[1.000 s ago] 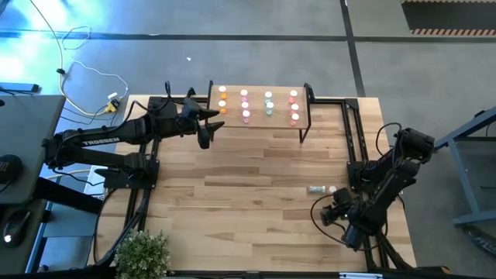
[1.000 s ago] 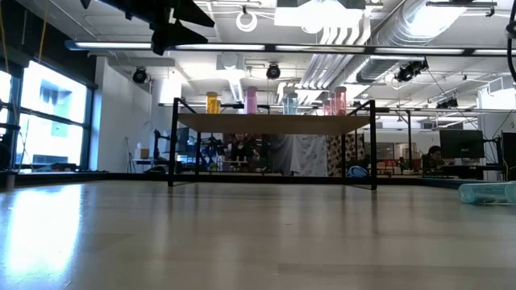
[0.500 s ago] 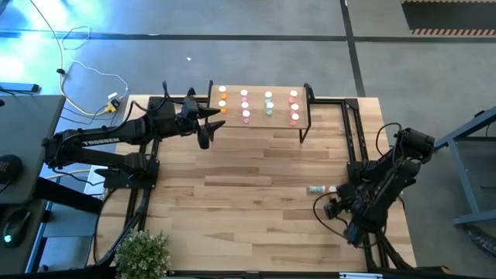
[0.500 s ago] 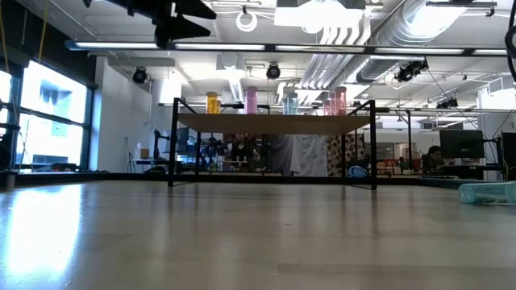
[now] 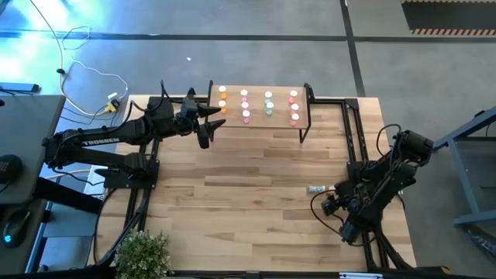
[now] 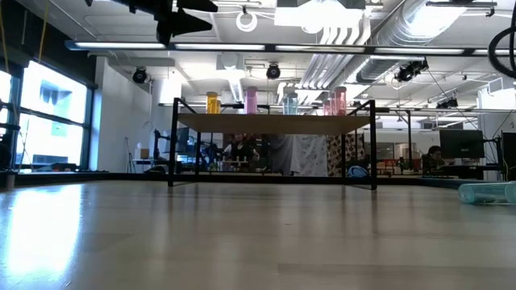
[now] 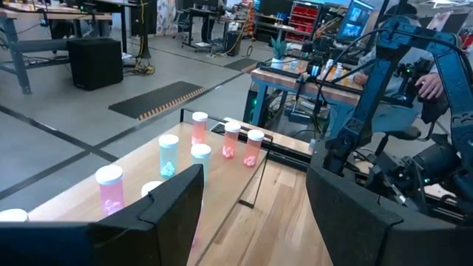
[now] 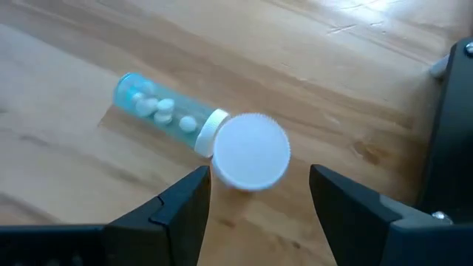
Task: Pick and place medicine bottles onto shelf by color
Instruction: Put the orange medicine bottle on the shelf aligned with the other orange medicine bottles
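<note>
The shelf [image 5: 260, 108] stands at the table's far edge and carries upright bottles in rows: orange [image 5: 222, 100], pink [image 5: 245, 105], teal [image 5: 268, 104] and red [image 5: 294, 108]. They also show in the low view [image 6: 251, 100]. My left gripper [image 5: 205, 125] hovers open and empty by the shelf's left end, above shelf height [image 6: 179, 20]. A teal bottle [image 8: 161, 112] lies on its side on the table at the right. Next to its cap stands an upright bottle showing its white cap [image 8: 252, 151]. My right gripper [image 8: 255, 207] is open just above and near of these two, touching nothing.
A potted plant [image 5: 143, 252] sits at the table's near left corner. Black frame rails [image 5: 353, 132] run along the table's right side beside my right arm. Bare tabletop [image 5: 248, 186] lies between the shelf and the two loose bottles.
My right gripper has moved toward the table's far edge, closing on the two loose bottles, and stays open. My left gripper has risen a little by the shelf's left end. The bottles have not moved.
</note>
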Available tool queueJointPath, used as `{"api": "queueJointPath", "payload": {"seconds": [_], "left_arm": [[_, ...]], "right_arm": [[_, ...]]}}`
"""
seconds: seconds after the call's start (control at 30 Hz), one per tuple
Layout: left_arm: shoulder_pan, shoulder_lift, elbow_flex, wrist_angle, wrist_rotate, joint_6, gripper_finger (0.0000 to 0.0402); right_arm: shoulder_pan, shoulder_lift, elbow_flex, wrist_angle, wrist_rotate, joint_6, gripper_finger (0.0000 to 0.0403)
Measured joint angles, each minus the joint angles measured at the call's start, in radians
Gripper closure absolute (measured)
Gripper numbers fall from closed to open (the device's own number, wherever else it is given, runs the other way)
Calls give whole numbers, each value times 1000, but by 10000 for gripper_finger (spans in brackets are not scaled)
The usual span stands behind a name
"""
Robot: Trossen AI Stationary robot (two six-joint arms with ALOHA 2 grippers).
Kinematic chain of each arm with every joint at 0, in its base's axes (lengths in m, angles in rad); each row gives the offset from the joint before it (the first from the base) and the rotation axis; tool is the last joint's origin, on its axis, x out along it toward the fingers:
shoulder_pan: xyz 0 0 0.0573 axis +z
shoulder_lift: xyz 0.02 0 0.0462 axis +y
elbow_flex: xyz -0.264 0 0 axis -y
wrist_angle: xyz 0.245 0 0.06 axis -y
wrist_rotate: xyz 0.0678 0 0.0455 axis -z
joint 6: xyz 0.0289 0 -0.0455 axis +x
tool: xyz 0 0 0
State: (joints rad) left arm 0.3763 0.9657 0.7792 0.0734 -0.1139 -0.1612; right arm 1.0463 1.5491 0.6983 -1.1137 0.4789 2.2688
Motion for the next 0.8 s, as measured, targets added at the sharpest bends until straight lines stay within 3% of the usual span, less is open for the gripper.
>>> {"api": "queueJointPath", "payload": {"seconds": [0.33, 0.8], "left_arm": [[0, 0, 0, 0, -2, 18, 170], [0, 0, 0, 0, -2, 16, 170]], "right_arm": [[-53, 73, 0, 15, -12, 0, 189], [-53, 73, 0, 18, -12, -25, 294]]}}
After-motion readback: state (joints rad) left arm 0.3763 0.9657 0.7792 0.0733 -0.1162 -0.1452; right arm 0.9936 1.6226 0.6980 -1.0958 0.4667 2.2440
